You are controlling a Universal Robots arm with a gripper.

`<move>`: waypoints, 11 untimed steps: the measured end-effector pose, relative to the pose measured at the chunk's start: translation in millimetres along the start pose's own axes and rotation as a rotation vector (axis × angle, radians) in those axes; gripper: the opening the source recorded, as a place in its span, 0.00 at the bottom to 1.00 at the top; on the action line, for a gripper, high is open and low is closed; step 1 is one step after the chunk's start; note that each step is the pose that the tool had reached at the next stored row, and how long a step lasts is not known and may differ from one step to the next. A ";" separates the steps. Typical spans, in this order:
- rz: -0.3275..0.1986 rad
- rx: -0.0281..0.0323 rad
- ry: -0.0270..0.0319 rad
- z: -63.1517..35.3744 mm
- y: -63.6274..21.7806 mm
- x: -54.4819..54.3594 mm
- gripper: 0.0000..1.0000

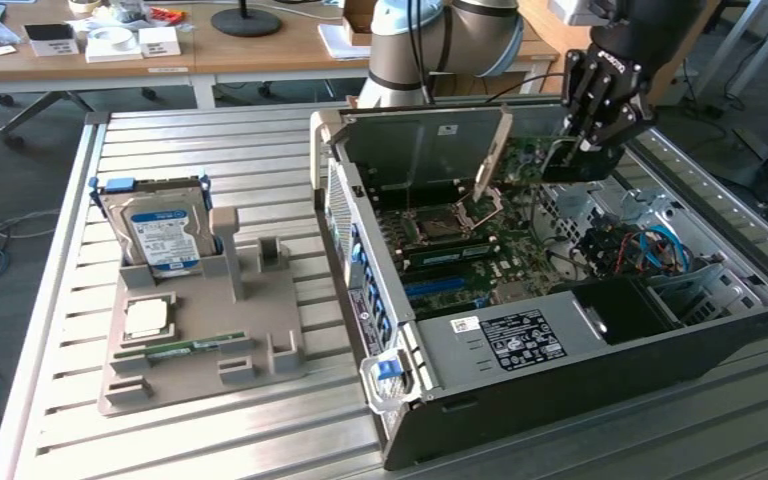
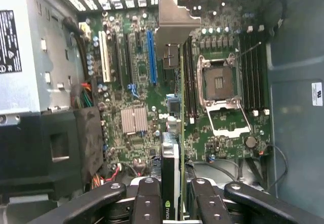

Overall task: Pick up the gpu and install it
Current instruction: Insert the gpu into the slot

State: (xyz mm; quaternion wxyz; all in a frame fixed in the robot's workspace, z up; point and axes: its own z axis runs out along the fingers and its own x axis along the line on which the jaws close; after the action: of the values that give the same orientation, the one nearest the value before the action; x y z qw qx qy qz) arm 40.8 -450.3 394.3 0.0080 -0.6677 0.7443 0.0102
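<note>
Exterior view: risk imo, gpu [image 1: 572,162] could clip PC case [image 1: 704,330] rim if lowered crooked. Pincer [image 1: 595,140], upper right of frame, clenched on gpu above open case.

Wrist view: gpu [image 2: 171,158] edge-on beside blue slot [image 2: 151,54], not over it. Misaligned push could scrape motherboard [image 2: 157,107]. Pincer [image 2: 172,188] part-closed, gripping card.

Soft, even light washes the ribbed bench [image 1: 224,420] pale, while we find mild shadow inside the computer case [image 1: 598,370]. From the wrist, we see the motherboard [image 2: 131,82] dimly lit; the gpu [image 2: 170,158] bracket gleams, the pincer [image 2: 174,186] lies dark.
</note>
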 end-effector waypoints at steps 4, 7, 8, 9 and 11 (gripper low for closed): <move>-0.011 0.0085 -0.0009 1.3 2.3 0.2 0.27; -0.013 0.0086 -0.0008 1.3 2.8 0.3 0.27; -0.013 0.0086 -0.0009 1.4 2.9 0.3 0.27; -0.013 0.0086 -0.0012 1.5 3.5 0.2 0.27; -0.013 0.0086 -0.0009 1.7 7.2 0.2 0.27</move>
State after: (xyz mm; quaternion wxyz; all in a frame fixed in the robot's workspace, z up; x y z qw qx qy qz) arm 33.6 -449.7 392.6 0.0113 -0.6726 0.7399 0.0072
